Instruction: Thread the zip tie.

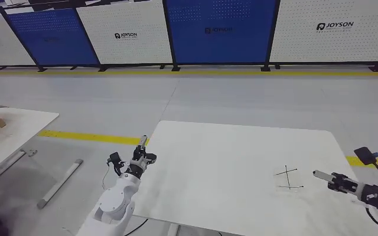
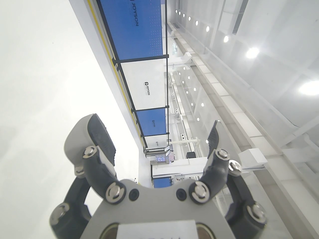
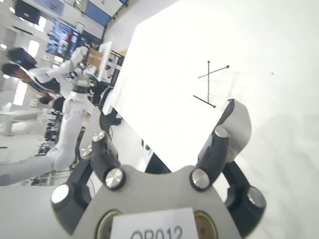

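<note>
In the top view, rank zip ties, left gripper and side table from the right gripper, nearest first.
1. zip ties, beside the right gripper on the table.
2. left gripper, at the table's opposite edge.
3. side table, far left, beyond it.

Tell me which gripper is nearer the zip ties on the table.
Right. The right gripper is just inside one edge of the table, close beside the crossed zip ties. The left gripper is at the opposite edge, most of the tabletop away from them.
</note>
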